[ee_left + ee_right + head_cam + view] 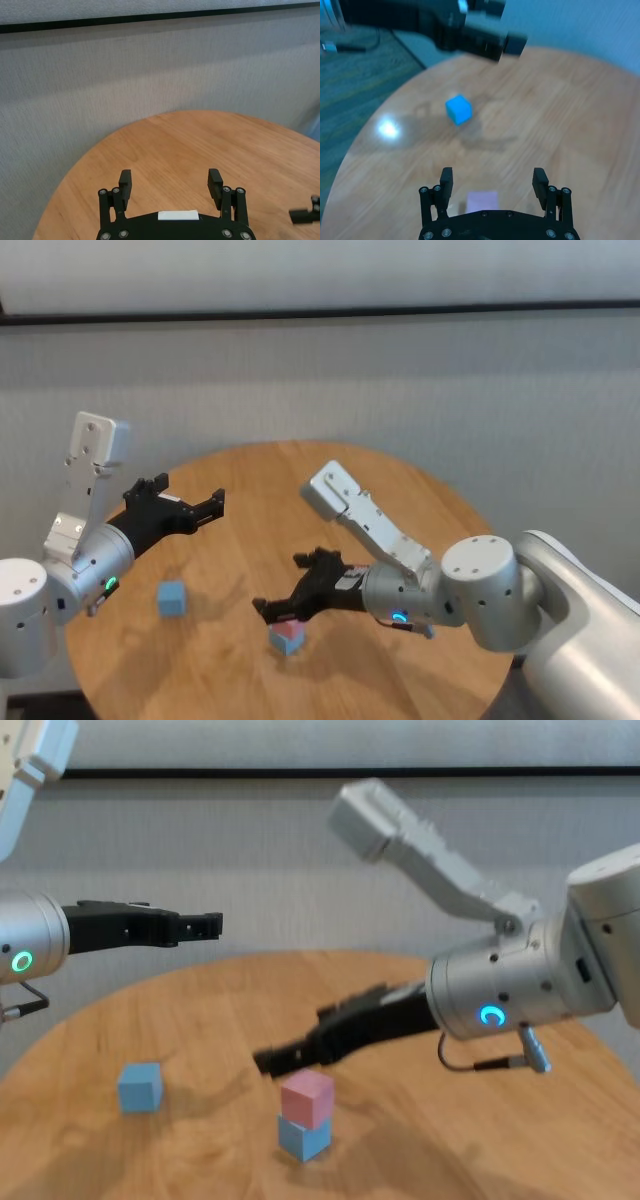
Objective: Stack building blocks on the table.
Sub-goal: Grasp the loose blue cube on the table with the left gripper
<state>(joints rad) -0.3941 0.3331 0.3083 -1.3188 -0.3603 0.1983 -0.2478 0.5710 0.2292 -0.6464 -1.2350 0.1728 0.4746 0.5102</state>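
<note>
Lower blue block (283, 643) seemingly half-hidden

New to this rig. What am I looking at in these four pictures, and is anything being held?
It is a robot with two arms, each ending in a two-finger gripper. One picture looks down from its head, one from its chest, and one from a camera on each wrist.

On the round wooden table a pink block sits on a blue block, a stack of two. Another blue block stands alone, nearer the robot's left.

The right gripper is open just above the pink block and grips nothing. The left gripper hangs open over the table's left side, empty. So nothing is held.
</note>
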